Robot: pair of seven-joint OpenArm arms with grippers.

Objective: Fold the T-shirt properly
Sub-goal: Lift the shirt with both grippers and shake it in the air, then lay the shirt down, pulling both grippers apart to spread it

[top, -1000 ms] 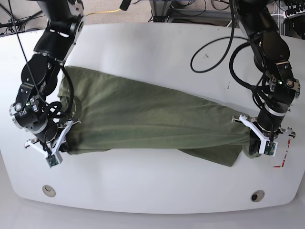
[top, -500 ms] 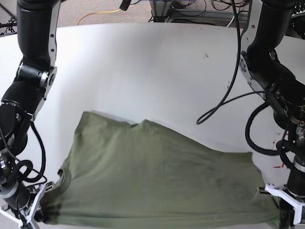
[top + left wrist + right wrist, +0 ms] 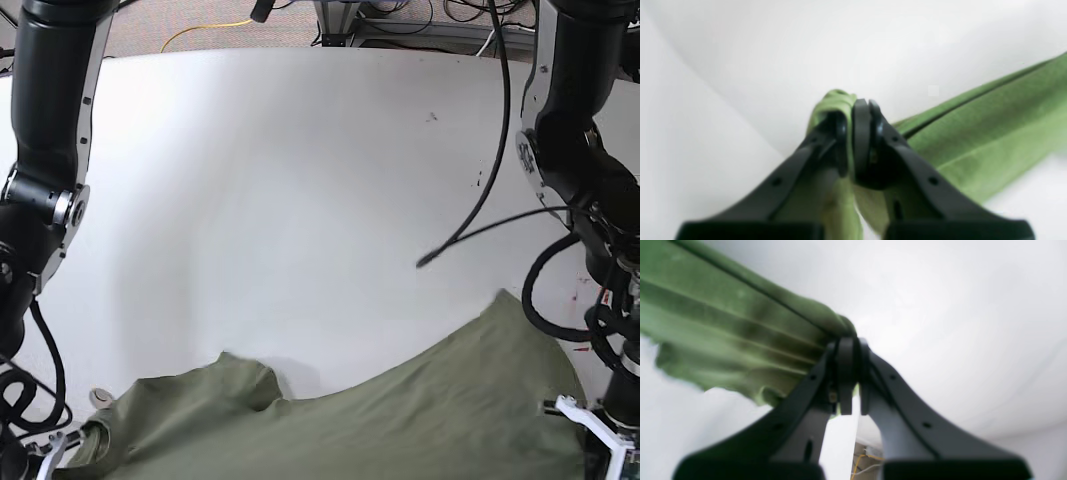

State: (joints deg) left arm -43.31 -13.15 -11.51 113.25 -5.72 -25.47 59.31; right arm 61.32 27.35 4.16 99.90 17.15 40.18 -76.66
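The T-shirt (image 3: 430, 420) is spanning the bottom of the base frame, running from the lower left corner to the lower right, its upper edge dipping in the middle and peaking toward the right. In the left wrist view it is stretching off to the right edge as a taut double band, with a loose part hanging at bottom centre. In the right wrist view it is running off to the upper left, its lower edge crumpling.

Left claw (image 3: 858, 133): closing on the cloth, fabric bunching over its tips. Right claw (image 3: 855, 370): likewise gripping the T-shirt, at its gathered end. The two arms are apparently holding the garment taut between them, the left arm (image 3: 570, 130) on the right of the base frame, the right arm (image 3: 55, 130) on the left.

Beneath and beyond, the white surface (image 3: 290, 200) is filling the middle of the base frame.

Progress, judged: folding is under way, not complete. The doubled band is suggesting one fold or gather; no finished packet is showing. Remaining, probably: laying the cloth down flat, releasing, smoothing, then folding to a compact shape. Fold count: cannot tell.
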